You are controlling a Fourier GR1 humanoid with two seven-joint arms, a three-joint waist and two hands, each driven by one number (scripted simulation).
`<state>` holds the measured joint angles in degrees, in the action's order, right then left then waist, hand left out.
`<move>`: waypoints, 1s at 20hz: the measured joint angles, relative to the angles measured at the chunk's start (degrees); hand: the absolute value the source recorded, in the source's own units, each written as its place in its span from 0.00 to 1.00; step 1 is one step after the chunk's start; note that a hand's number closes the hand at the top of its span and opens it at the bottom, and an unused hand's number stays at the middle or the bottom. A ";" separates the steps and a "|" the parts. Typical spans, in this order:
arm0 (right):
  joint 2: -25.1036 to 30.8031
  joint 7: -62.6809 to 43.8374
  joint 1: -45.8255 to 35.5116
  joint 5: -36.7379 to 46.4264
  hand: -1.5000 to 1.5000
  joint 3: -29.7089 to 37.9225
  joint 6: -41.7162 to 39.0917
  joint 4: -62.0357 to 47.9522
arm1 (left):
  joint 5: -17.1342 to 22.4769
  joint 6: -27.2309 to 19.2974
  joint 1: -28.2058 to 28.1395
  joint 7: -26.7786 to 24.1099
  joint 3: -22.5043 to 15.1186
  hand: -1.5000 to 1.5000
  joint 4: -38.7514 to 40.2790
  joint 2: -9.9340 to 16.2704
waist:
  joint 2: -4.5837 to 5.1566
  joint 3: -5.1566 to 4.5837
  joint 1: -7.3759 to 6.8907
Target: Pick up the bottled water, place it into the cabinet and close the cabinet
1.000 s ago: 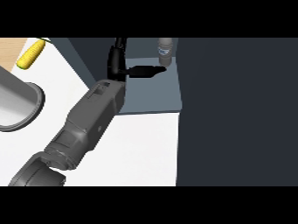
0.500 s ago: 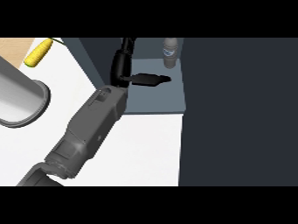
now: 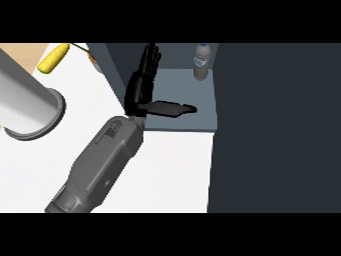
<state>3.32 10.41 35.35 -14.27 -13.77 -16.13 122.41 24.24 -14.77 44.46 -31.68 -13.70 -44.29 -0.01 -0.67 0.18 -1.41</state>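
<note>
The bottled water (image 3: 202, 60) stands upright at the back of the blue-grey cabinet shelf (image 3: 188, 120), in the upper middle of the head view. My left hand (image 3: 145, 82) is to the bottle's left and nearer to me, apart from it. The fingers are straight and point away from me, and the thumb (image 3: 169, 107) sticks out to the right over the shelf. The hand is open and holds nothing. Its grey forearm (image 3: 103, 165) runs in from the lower left. The right hand does not show.
A large grey cylinder (image 3: 14, 100) stands at the left on the white counter (image 3: 169, 175). A yellow corn cob (image 3: 55, 59) is at the top left. A dark cabinet panel (image 3: 284, 130) fills the right side.
The left hand has drawn back toward me, away from the bottle, and its fingers have straightened. The bottle has stayed on the shelf.
</note>
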 measured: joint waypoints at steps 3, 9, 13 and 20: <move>-0.12 -1.02 -0.17 -0.11 0.00 -0.20 0.63 0.69 | 0.26 -1.56 -6.62 2.41 -2.36 0.00 -9.17 0.01 | -0.18 -0.03 -0.55; 0.11 -0.71 0.76 0.87 0.00 -1.85 0.21 0.88 | -0.44 -4.59 -21.63 7.97 -7.37 0.00 -30.93 3.03 | -0.17 -0.08 -0.58; 0.46 -0.54 0.45 1.26 0.00 -1.89 0.18 1.15 | -1.85 -7.52 -31.59 12.41 -11.78 0.00 -46.49 5.35 | 0.02 -0.11 -0.11; 5.34 -0.93 1.16 5.35 1.00 -3.62 -3.69 3.03 | -4.01 -9.13 -45.72 16.28 -18.14 0.00 -66.26 10.57 | 0.22 -0.16 0.50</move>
<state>8.66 9.48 36.51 -8.92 -17.39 -19.82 125.43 20.24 -23.90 -1.26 -15.40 -31.84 -110.55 10.56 -0.45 0.01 -0.91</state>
